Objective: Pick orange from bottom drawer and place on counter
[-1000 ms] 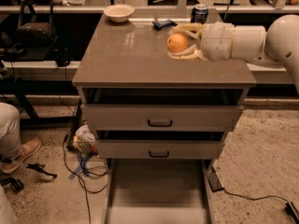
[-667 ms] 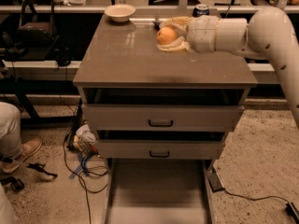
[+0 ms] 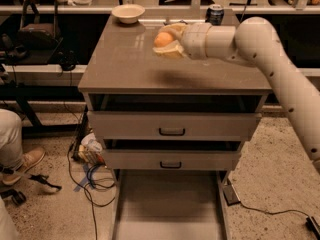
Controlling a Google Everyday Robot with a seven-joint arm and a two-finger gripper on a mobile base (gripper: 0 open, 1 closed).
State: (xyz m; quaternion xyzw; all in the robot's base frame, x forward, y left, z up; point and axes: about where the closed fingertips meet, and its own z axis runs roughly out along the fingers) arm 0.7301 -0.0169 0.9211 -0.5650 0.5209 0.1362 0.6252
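Note:
My gripper (image 3: 166, 40) is shut on the orange (image 3: 162, 38), a small round orange fruit, and holds it a little above the counter (image 3: 130, 64) near its far middle. My white arm reaches in from the right. The counter is a glossy grey-brown slab on top of the drawer cabinet. The bottom drawer (image 3: 170, 204) is pulled out towards the camera, a long shallow grey tray with an empty floor.
A white bowl (image 3: 128, 13) stands at the counter's far left corner and a dark soda can (image 3: 216, 14) at its far right. Two shut drawer fronts with black handles (image 3: 172, 131) face me. A person's leg and shoe (image 3: 20, 159) and cables are on the floor at left.
My gripper has carried the orange leftwards over the counter, from the right side towards the far middle, still shut on it.

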